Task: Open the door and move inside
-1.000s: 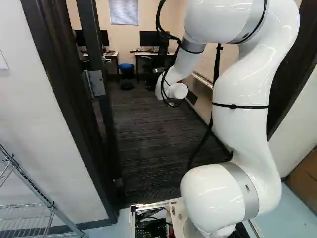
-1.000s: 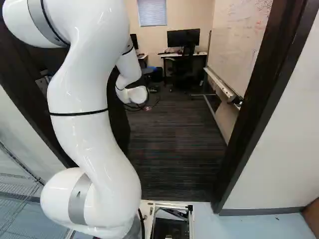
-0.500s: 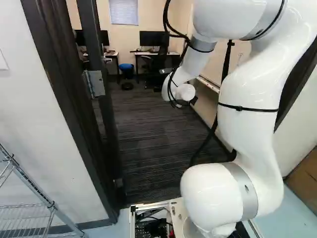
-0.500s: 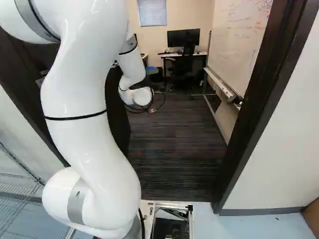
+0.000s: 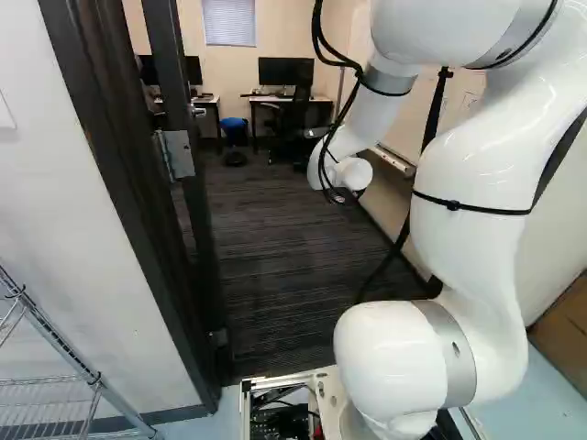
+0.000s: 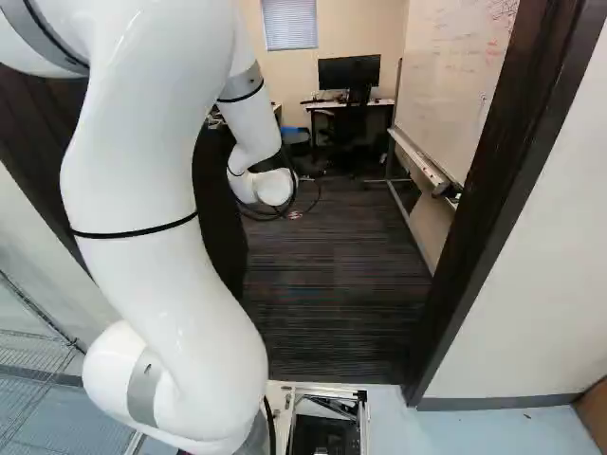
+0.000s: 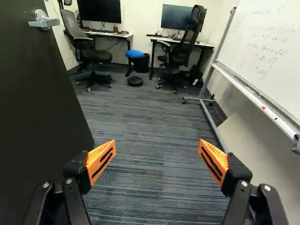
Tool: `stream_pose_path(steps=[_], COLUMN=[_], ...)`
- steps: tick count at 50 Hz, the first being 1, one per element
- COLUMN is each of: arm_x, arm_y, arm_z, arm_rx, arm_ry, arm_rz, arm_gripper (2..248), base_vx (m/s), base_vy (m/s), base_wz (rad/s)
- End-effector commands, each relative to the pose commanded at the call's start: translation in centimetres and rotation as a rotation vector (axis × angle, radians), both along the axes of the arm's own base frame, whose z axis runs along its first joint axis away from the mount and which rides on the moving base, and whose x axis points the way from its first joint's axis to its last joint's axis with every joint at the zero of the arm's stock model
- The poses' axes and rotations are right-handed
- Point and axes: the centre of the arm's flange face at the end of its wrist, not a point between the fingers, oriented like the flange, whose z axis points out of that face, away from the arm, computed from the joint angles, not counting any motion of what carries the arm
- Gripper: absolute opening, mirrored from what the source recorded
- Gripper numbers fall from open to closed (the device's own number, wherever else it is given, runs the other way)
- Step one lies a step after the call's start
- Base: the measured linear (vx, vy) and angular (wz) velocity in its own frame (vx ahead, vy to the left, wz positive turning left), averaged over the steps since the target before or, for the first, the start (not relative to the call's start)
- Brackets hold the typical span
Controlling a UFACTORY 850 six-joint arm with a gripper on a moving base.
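The dark door point(image 5: 204, 238) stands swung inward at the left of the doorway, its metal hinge point(image 5: 176, 154) showing in the left base view. In the wrist view the door point(image 7: 35, 98) is beside the gripper, with its silver lever handle point(image 7: 43, 21) farther ahead. The white wrist covers most of the gripper in both base views. My gripper point(image 7: 157, 152) is open in the wrist view, its orange pads wide apart over the carpet point(image 7: 140, 126) with nothing between them. No contact with door or handle shows.
Dark door frame posts point(image 6: 493, 180) flank the base. A wheeled whiteboard point(image 7: 262, 47) stands along the room's right side. Desks, office chairs point(image 7: 91, 54) and a blue-topped stool point(image 7: 134, 54) are at the far wall. A wire rack point(image 5: 55, 348) stands outside at the left.
The arm has swung: its upper part and wrist shift right in the left base view; in the right base view the upper part shifts left, the wrist slightly right. Base and door have not moved.
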Motion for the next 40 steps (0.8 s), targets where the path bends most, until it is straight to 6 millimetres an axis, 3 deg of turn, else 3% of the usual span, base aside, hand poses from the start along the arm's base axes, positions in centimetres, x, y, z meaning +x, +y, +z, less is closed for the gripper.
stream_pose_path(steps=[20,40], arm_x=[-1.3,-4.2], arm_y=[0.3,0.8], arm_z=[0.1,0.2], arm_rx=[0.006,0.018], arm_ry=[0.001,0.003], arm_rz=[-0.005,-0.016], arm_gripper=[247,247], base_vx=[0.0,0.0], base_vy=[0.0,0.0], base_wz=[0.0,0.0])
